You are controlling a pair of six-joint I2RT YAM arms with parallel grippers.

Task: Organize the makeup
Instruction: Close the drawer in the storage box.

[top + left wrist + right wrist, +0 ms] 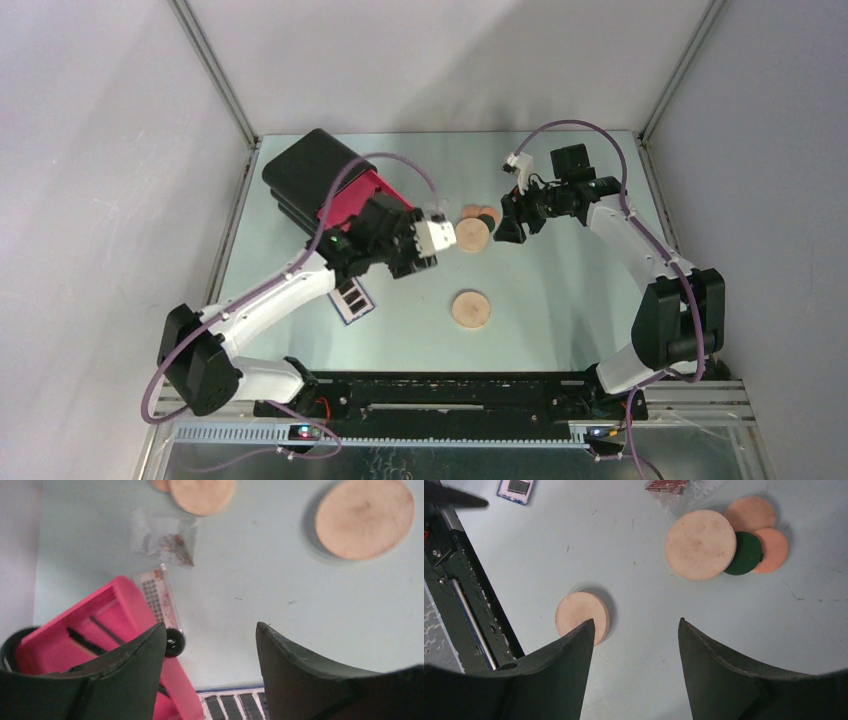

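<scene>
Mid-sort, by the look of things: pink drawer of the black box standing out, thin black sticks already inside. Left gripper above the drawer's front corner, jaws wide apart, nothing between them. Right gripper likewise spread and empty, hovering beside the farther tan disc. Left to sort, all on the table: that disc, the nearer tan disc, the dark-green round touching the farther disc, peach rounds against it, the clear packet just beyond the drawer, the palette near the left arm. Next, probably: bring the left gripper down to the knob on the drawer's front. Calls for reaching the drawer's front and working its knob.
</scene>
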